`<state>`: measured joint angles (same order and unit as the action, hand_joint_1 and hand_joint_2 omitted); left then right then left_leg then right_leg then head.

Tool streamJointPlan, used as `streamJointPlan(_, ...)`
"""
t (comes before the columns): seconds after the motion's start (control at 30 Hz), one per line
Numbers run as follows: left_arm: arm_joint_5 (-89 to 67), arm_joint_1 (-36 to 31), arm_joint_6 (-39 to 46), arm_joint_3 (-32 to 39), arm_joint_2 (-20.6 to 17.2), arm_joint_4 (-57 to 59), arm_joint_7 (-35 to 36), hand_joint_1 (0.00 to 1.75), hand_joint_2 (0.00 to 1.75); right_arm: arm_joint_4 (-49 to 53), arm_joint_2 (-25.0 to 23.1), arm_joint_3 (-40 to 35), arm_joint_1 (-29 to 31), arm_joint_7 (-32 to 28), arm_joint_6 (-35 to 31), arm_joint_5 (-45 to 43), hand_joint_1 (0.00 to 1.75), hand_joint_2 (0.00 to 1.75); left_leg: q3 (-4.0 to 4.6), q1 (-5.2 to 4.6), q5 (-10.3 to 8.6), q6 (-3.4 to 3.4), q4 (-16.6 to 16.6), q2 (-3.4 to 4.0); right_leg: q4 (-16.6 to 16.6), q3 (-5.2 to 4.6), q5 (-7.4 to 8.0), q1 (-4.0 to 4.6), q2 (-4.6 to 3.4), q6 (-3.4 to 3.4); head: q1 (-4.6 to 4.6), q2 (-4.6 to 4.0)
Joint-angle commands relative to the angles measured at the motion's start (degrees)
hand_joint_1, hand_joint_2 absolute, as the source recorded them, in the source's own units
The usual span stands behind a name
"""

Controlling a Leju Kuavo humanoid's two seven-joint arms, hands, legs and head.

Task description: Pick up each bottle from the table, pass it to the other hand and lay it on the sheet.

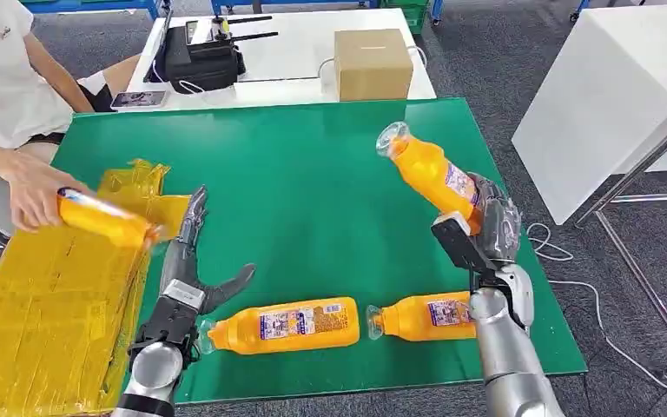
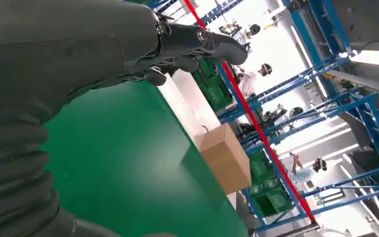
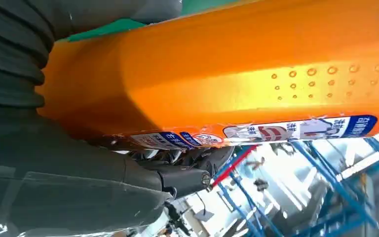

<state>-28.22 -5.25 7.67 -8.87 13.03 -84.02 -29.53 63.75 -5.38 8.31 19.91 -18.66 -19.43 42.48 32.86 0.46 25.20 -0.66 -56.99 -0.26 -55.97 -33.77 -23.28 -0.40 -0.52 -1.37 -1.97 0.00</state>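
My right hand (image 1: pixel 478 230) grips an orange bottle (image 1: pixel 430 174) and holds it tilted above the green table (image 1: pixel 313 174), cap pointing up and to the left; the same orange bottle (image 3: pixel 237 74) shows close up in the right wrist view. Two more orange bottles lie on the table near its front edge: one (image 1: pixel 291 325) beside my left hand, one (image 1: pixel 421 316) by my right forearm. My left hand (image 1: pixel 187 269) is open, fingers stretched over the table next to the yellow sheet (image 1: pixel 43 295). A person's hand (image 1: pixel 30 195) holds another orange bottle (image 1: pixel 104 217) over the sheet.
A cardboard box (image 1: pixel 373 62) and a black bag (image 1: pixel 200 61) stand on the white table behind. A white cabinet (image 1: pixel 608 95) stands to the right. The person sits at the far left. The cardboard box (image 2: pixel 224 158) also appears in the left wrist view.
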Motion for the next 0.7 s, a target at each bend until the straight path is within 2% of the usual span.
streamJointPlan(0.03, 1.6, -4.5, -4.2, -4.3, -1.0, 3.8, 2.3, 0.0, 1.75, 2.5, -6.6, 6.4, 0.1, -5.5, 11.4, -15.2, 1.75, 1.75, -0.04, 0.0, 0.01, 0.01, 0.0, -0.07, 0.0, 0.06, -0.03, 0.0, 0.1, 0.02, 0.02, 0.0)
streamJointPlan(0.1, 2.8, -5.5, -5.9, -4.8, -1.1, 5.0, 3.1, 0.0, 1.75, -0.4, -7.6, 5.3, 0.9, -6.3, 14.3, -17.0, 1.75, 1.75, -0.1, 0.03, 0.04, 0.03, 0.0, -0.01, 0.0, 0.11, -0.03, 0.03, 0.05, 0.03, 0.0, 0.0)
streamJointPlan(0.2, 3.5, -6.2, -6.7, -5.1, -1.2, 5.8, 3.4, 0.0, 1.75, -2.4, -8.0, 4.1, 1.4, -6.9, 14.6, -16.9, 1.75, 1.75, -0.14, 0.01, 0.03, 0.02, 0.0, 0.05, 0.0, 0.11, -0.02, 0.01, 0.0, 0.04, 0.0, 0.0)
streamJointPlan(0.23, 5.6, -7.0, -9.3, -5.4, -1.3, 6.8, 4.3, 0.0, 1.75, -4.0, -8.8, 2.7, 1.7, -7.3, 19.1, -19.0, 1.75, 1.75, -0.23, 0.05, 0.06, 0.04, 0.0, 0.07, 0.0, 0.19, -0.04, 0.05, 0.0, 0.06, -0.02, 0.0)
streamJointPlan(0.4, 8.6, -10.1, -12.4, -5.9, -0.9, 10.5, 5.5, 0.0, 1.75, -9.8, -12.6, -3.0, 3.2, -9.2, 19.4, -18.3, 1.75, 1.75, -0.22, 0.12, 0.08, 0.04, 0.0, 0.25, 0.0, 0.15, 0.0, 0.12, -0.19, 0.04, 0.02, 0.0)
streamJointPlan(0.7, 10.1, -11.6, -14.3, -7.4, -0.4, 11.2, 6.2, 0.0, 1.75, -15.3, -14.6, -11.3, 5.2, -9.0, 17.1, -17.4, 1.75, 1.75, -0.07, 0.11, 0.04, 0.02, 0.0, 0.18, 0.0, 0.02, 0.0, 0.13, -0.12, 0.01, 0.02, 0.0)
